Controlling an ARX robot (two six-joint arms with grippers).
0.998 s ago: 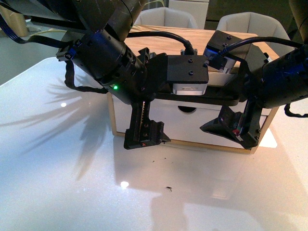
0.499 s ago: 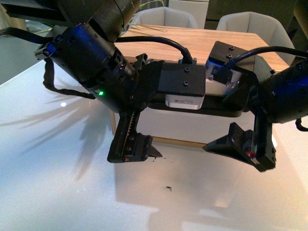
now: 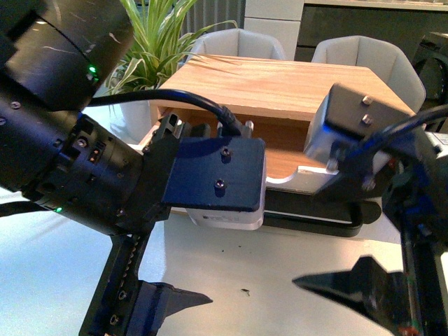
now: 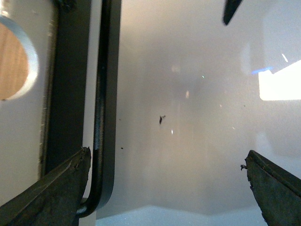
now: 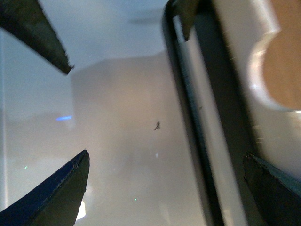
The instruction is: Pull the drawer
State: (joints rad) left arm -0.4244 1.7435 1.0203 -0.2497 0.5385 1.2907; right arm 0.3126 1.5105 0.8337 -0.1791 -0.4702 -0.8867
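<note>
The drawer (image 3: pixel 276 143) stands pulled out of the wooden box (image 3: pixel 280 77), its light wood inside showing behind the white front with the half-round notch. Its long black bar handle (image 3: pixel 315 225) runs along the front. My left gripper (image 4: pixel 167 155) is open over the white table, one finger beside the handle's (image 4: pixel 101 94) bent end. My right gripper (image 5: pixel 165 157) is open too; the handle (image 5: pixel 186 113) runs between its fingers in the picture, and nothing is gripped. Both arms fill the front view's left and right sides, hiding much of the drawer front.
The glossy white table (image 3: pixel 42 280) carries a small dark speck (image 3: pixel 245 273) in front of the drawer. Two grey chairs (image 3: pixel 364 49) and a green plant (image 3: pixel 154 42) stand behind the box.
The drawer, shut a second ago, now stands out of the box with its inside showing. Both arms have drawn back toward the camera and look much larger.
</note>
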